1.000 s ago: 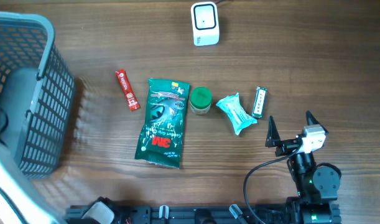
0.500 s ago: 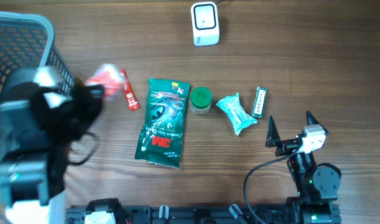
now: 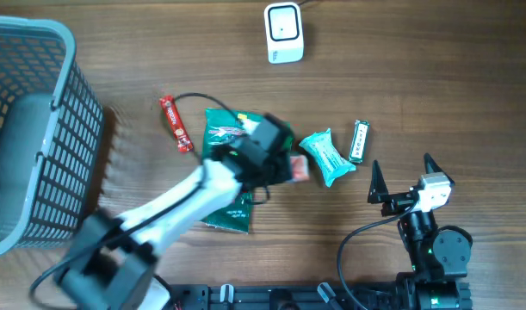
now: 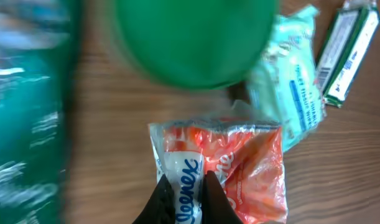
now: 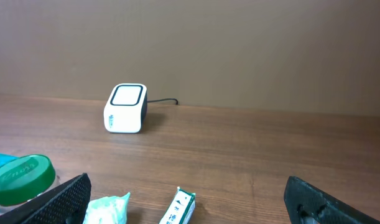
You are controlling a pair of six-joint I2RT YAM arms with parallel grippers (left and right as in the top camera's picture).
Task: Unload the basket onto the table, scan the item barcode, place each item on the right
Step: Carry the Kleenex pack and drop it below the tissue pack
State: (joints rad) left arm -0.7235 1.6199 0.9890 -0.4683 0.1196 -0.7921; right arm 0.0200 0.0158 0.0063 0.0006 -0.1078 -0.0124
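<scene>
Left gripper: the left gripper (image 4: 185,186) has its two dark fingers (image 4: 160,200) pressed together on the near edge of the tissue packet. They pinch the white band of its wrapper.
Item in hand: an orange and white tissue packet (image 4: 242,168), lettered Kleenex, is held in that pinch around the middle of the table (image 3: 417,69). It hangs above the wood.
Item position: just right of the green pouch (image 3: 218,176), just left of the teal packet (image 3: 327,157), and on the near side of the green jar lid (image 4: 190,37).
Barcode: cannot be made out on the packet's visible face.
Scanner: the white scanner (image 3: 284,33) sits at the far side of the table, well apart from the held packet. A dark cable leaves it toward the far edge.
Left arm: reaches diagonally from the near left corner across the pouch, covering part of it and the jar in the overhead view.
Right gripper: the right gripper (image 3: 401,168) sits at the near right with fingers spread wide, gripping nothing and touching none of the goods.
Other goods: a red tube (image 3: 175,125) lies left of the pouch. A slim green bar (image 3: 359,140) lies just right of the teal packet.
Basket: a grey mesh basket (image 3: 77,138) stands at the left edge of the table.
Picture quality: the left part of the left wrist view is smeared by blur, and the pouch print is unreadable there.
</scene>
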